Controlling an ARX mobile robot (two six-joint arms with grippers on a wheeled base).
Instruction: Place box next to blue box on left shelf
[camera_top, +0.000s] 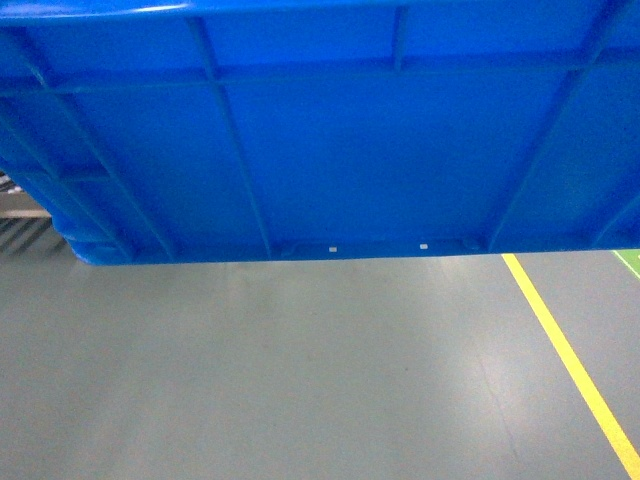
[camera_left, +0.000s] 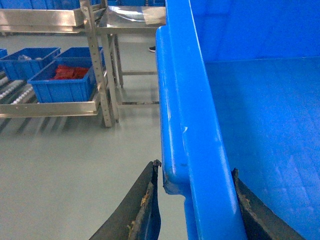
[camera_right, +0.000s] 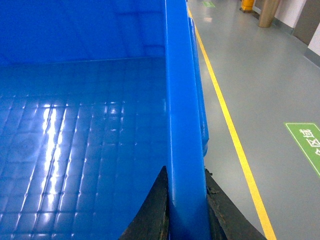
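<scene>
Left shelf is sitting far left, holding small blue bins. Left gripper is clamping the box rim, right gripper is pinching the opposite rim; box is hanging above grey floor, yellow line at right.

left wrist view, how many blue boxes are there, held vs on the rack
Held in the claws: 1, the box, its rim between the left claw fingers.
On the rack: 3 bins in clear view, one near, one far left, one behind; a sliver of blue at the left edge may be another.
Total: 4
</scene>
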